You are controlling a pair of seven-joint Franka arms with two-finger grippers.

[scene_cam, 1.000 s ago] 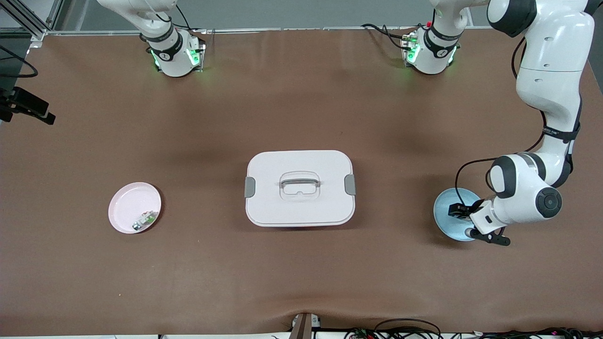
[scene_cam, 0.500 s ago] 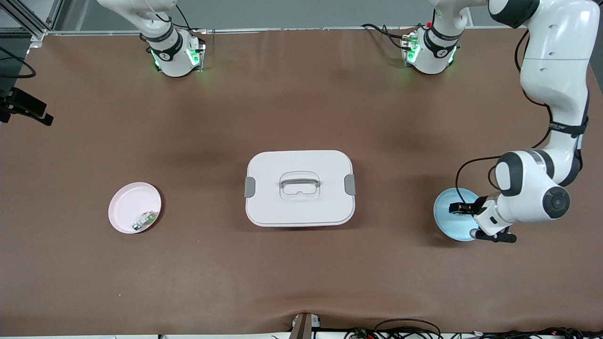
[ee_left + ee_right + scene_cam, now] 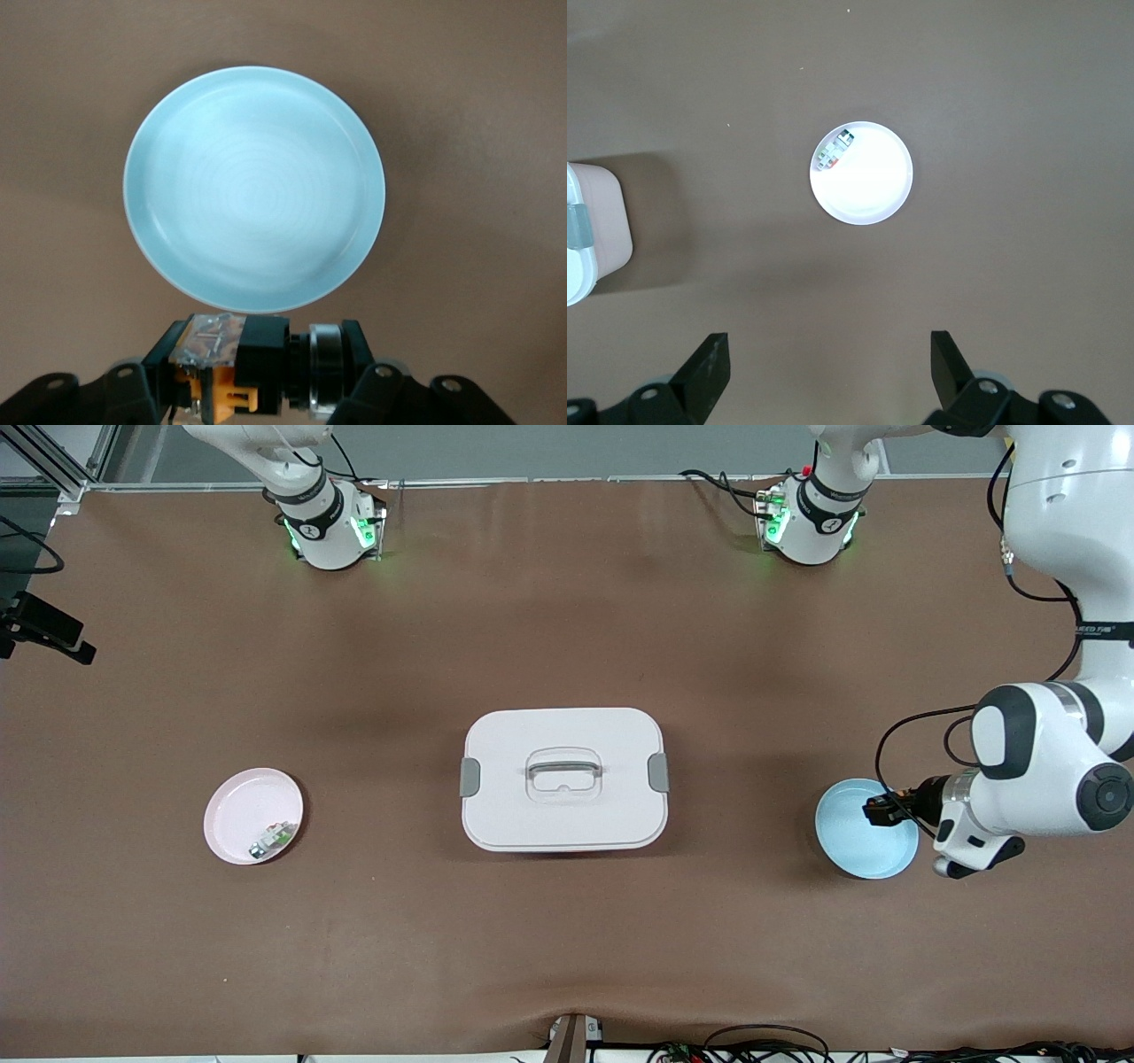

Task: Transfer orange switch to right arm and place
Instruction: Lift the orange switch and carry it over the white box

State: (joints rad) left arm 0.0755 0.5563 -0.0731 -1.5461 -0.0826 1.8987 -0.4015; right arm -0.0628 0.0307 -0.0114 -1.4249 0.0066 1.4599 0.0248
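A lidded storage box [image 3: 563, 779] sat mid-tabletop [image 3: 567, 646]. At its 9 o'clock, toward the right arm's end, a plate [image 3: 239, 806] held a small part [image 3: 273, 838] at its 4 o'clock rim. At the box's 3 o'clock lay another plate [image 3: 850, 841].

The left arm rises from its base at about one o'clock of the front view, runs down along the three o'clock edge, and bends at the elbow near four o'clock. Its wrist points almost straight down. The left pincer [image 3: 877, 811] hangs in the air at the end of the wrist. Its two fingers [image 3: 354, 336] are closed on a small part, pressing it from both sides.

The right arm waits. Only its pincer tip shows, at about nine o'clock of the front view. The right pincer [image 3: 829, 365] looks straight down with its fingers [image 3: 709, 359] spread wide and nothing between them.
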